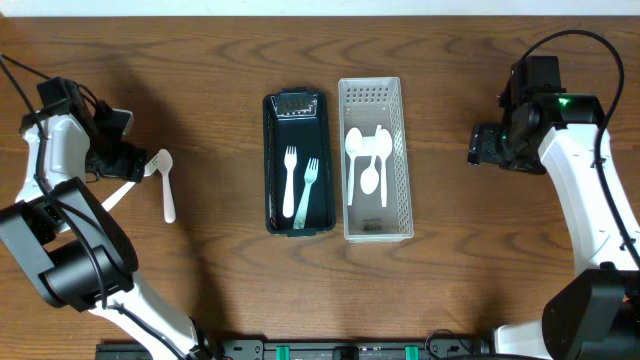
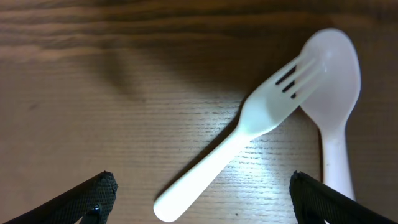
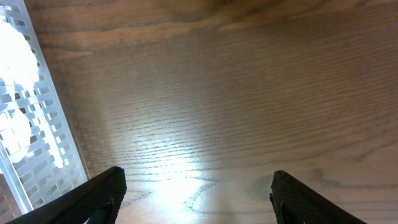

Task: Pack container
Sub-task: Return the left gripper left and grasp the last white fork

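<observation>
L gripper (image 2: 200, 182) wide open, empty, above fork (image 2: 261, 115); R gripper (image 3: 198, 175) same, beside white tray (image 3: 53, 130) edge.

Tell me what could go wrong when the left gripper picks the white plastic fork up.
The tines of the white plastic fork lie over the bowl of the white plastic spoon, so the left gripper may drag both.
Its handle lies slanted between the open fingers and may twist on closing.
The dark tray holds forks, the white perforated basket spoons; a mix-up is possible.

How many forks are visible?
3. A white fork and a greenish fork lie in the dark tray; a third fork lies on the table, tines over a spoon.
</observation>
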`<move>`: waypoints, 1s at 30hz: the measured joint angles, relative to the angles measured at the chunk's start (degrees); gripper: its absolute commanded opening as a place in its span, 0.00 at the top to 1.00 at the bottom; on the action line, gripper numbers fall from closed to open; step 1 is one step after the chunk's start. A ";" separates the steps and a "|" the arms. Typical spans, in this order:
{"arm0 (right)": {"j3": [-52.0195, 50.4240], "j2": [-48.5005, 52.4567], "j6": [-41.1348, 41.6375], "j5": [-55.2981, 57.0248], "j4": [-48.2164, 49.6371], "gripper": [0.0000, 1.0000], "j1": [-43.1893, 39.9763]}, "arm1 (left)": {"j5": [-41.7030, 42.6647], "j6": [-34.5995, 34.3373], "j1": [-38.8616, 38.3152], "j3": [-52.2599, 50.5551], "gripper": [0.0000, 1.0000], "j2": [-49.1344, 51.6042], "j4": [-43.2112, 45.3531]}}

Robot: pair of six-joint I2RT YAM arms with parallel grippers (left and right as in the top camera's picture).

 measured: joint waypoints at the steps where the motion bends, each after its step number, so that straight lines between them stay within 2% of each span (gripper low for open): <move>1: 0.00 0.00 0.00 0.02 -0.04 0.21 0.00 | 0.00 1.33 0.00 0.00 0.08 0.46 0.00; 14: 0.00 0.00 0.00 0.00 -0.11 0.19 0.00 | 0.17 13.94 0.00 0.00 0.08 6.05 0.59; 30: 0.00 0.00 0.07 0.00 -0.26 0.17 0.00 | 0.66 17.35 0.11 0.24 0.08 7.04 1.95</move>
